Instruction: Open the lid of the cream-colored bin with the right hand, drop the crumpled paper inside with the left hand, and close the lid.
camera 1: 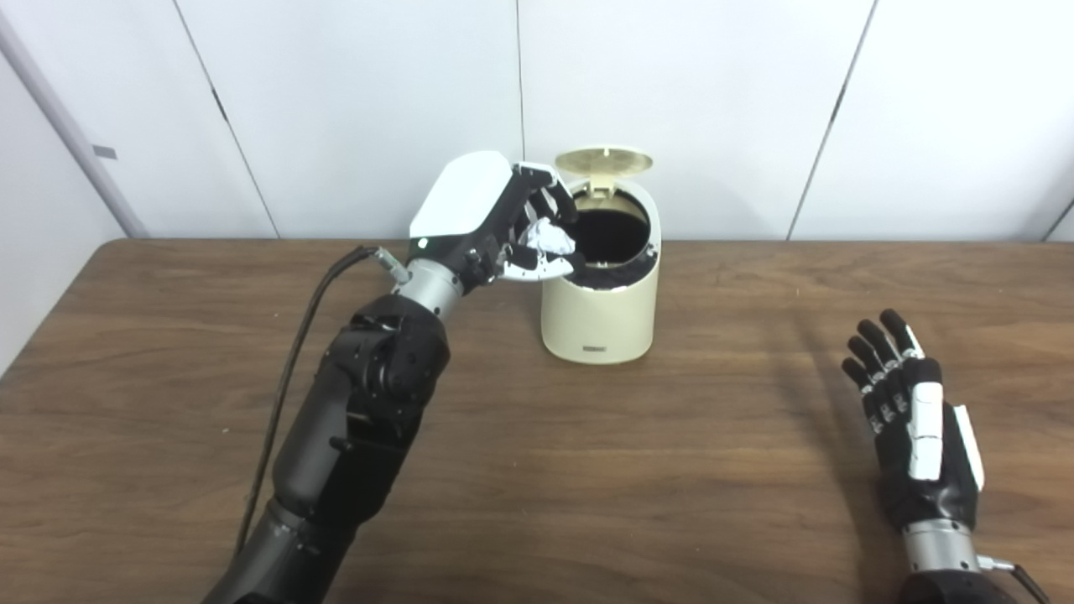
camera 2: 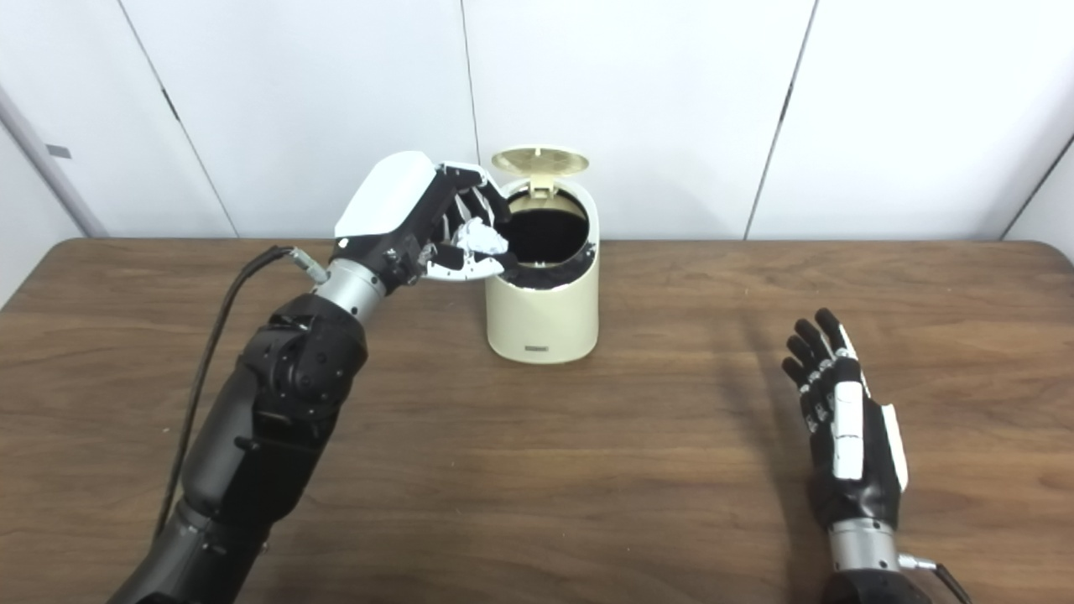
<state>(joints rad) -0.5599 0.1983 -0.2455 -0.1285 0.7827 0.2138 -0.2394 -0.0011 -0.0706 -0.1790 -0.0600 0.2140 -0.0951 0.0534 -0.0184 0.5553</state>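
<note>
On a brown wood-grain table [camera 1: 638, 470], backed by white wall panels [camera 1: 722, 101] with dark seams, stands the cream-colored bin [camera 1: 600, 315], its lid [camera 1: 604, 161] tipped upright behind the dark opening. At the bin's left rim, the left hand [camera 1: 495, 222] curls around the crumpled paper [camera 1: 550, 237]. Well to the bin's right and nearer the camera, the right hand [camera 2: 847, 440] rests with fingers spread, holding nothing.
</note>
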